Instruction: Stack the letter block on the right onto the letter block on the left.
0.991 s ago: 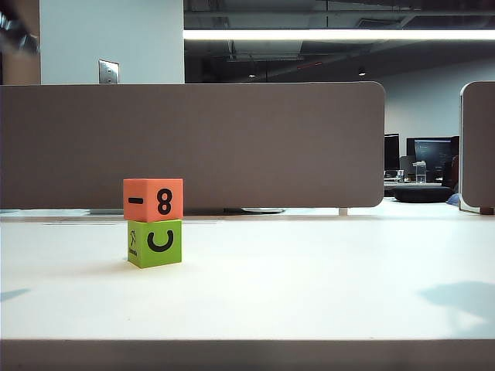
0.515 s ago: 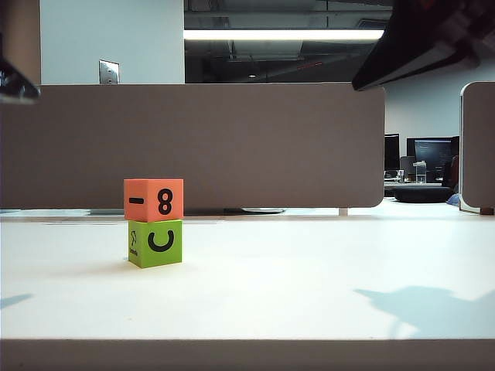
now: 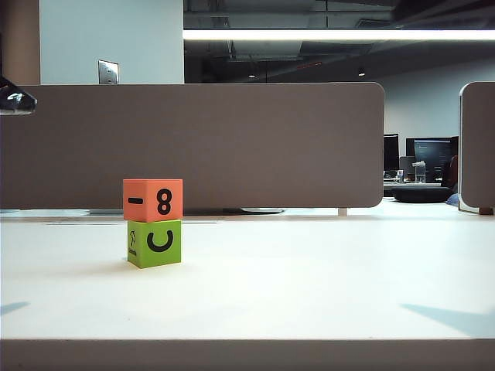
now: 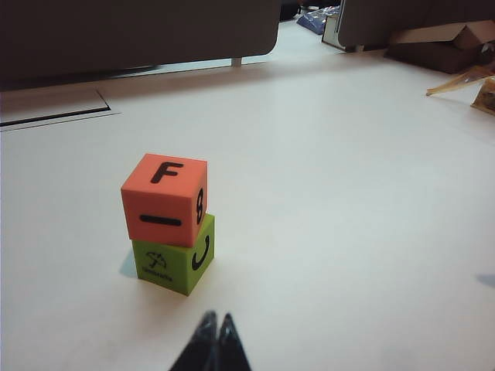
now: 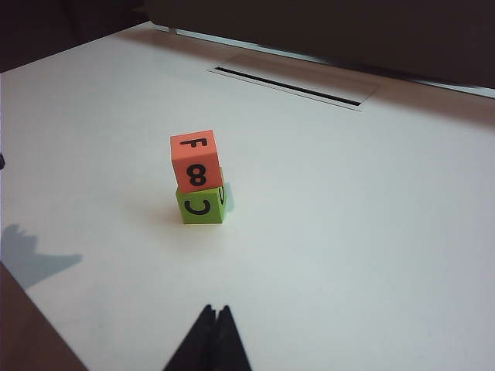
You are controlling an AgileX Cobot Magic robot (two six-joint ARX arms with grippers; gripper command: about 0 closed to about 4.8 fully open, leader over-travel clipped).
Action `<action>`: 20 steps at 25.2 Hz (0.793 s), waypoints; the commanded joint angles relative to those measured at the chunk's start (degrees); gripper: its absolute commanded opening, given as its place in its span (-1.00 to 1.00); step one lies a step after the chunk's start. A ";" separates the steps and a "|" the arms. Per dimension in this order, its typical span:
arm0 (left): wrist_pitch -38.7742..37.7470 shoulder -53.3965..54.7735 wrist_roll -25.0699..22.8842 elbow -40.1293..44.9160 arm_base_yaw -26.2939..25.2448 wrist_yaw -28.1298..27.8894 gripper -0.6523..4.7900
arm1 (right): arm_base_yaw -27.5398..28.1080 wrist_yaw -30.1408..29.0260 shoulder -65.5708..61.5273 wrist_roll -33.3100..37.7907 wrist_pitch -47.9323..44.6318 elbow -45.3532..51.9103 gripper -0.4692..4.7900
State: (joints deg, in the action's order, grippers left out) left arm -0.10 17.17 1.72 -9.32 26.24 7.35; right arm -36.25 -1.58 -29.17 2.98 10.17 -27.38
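White table (image 3: 309, 286), grey partition (image 3: 232, 147) behind; orange block (image 3: 153, 200) stacked on green block (image 3: 155, 243), left of centre. Left gripper (image 4: 213, 344) and right gripper (image 5: 214, 334) pressed together, holding nothing, well clear of stack

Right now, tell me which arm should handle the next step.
Neither needs to: the orange block already sits on the green block. If one must nudge it, left: the left gripper, jaws shut, looks nearer than the right gripper, also shut.
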 commanded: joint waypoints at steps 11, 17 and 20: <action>0.17 -4.68 -0.15 5.33 0.00 0.61 -0.78 | 0.09 2.51 28.30 0.72 14.38 8.41 -0.84; -2.12 -15.15 0.39 8.57 -0.04 -0.79 -0.78 | 0.31 4.70 28.74 -0.59 12.33 11.15 -0.84; -2.93 -16.98 0.20 8.96 -0.07 -0.66 -0.78 | 0.33 7.39 28.76 -0.59 10.01 13.73 -0.84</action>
State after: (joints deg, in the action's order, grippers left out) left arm -3.07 -0.21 1.98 -0.21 26.26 6.66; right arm -35.90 4.12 -0.36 2.52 22.15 -14.50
